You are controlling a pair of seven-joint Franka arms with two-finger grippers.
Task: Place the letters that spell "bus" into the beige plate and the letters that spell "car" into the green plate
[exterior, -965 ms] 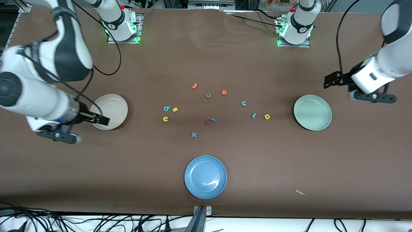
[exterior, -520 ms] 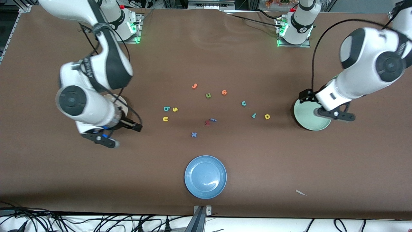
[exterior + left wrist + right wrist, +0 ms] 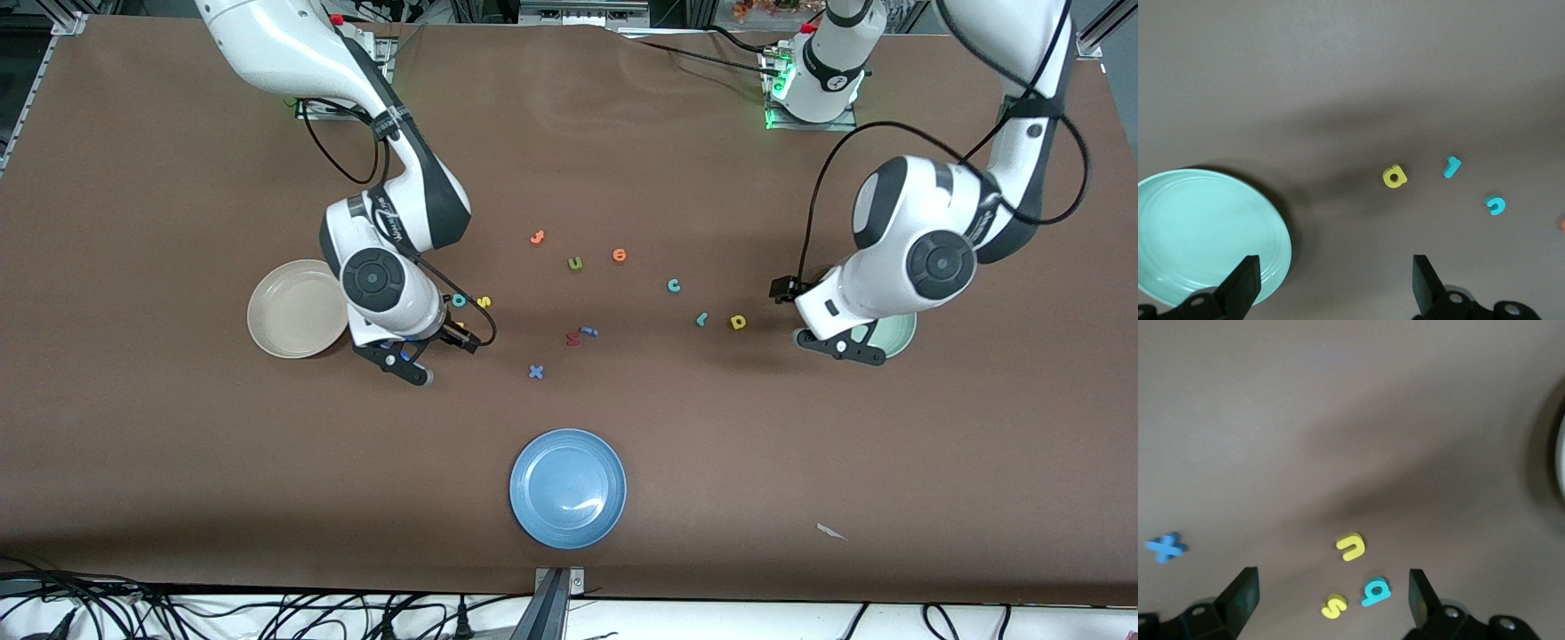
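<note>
Nothing sorted yet: all three plates empty, all six letters loose on the worktop.
b (image 3: 1376, 591), u (image 3: 1351, 546), s (image 3: 1333, 607) lie beside the beige plate (image 3: 296, 308), under the right tool (image 3: 1331, 590), which is spread wide. c (image 3: 1495, 205), a (image 3: 1394, 177), r (image 3: 1451, 166) lie near the green plate (image 3: 1201, 237); left tool (image 3: 1335, 283) is held released, empty, by its rim.
</note>
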